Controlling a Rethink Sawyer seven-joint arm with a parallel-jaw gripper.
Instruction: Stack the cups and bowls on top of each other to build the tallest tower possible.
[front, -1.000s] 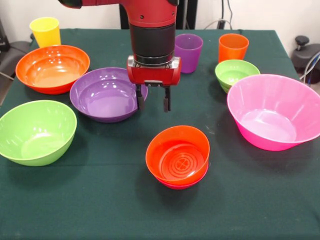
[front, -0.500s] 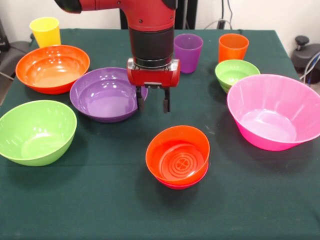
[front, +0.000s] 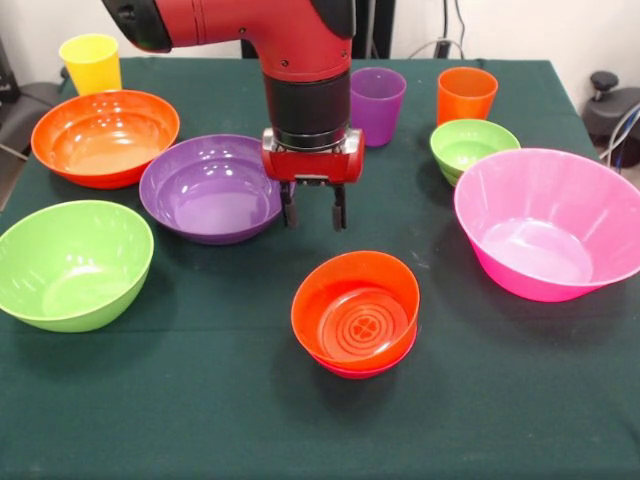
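while the gripper (front: 314, 217) is hanging empty above the cloth with its jaws standing a little apart and nothing between them, i am judging that the step in hand is fetching the next piece for the tower (front: 355, 315), which is sitting near me at the middle of the table (front: 200, 420): a small orange bowl (front: 352, 300) nested in a small red-magenta bowl (front: 368, 367) that is showing only as a rim underneath. i am thinking the small green bowl (front: 473, 146), far and to the right beside the huge pink bowl (front: 548, 222), is the sensible next pick, since it looks the same size as the two already nested; i am planning to take it by one wall, one finger inside, and to lower it level so it is not tipping the stack. the tower is lying nearer than the jaws and slightly right of them, clear of them, while the purple bowl (front: 210, 188) is sitting just left of the fingers, so i am keeping clear of its rim
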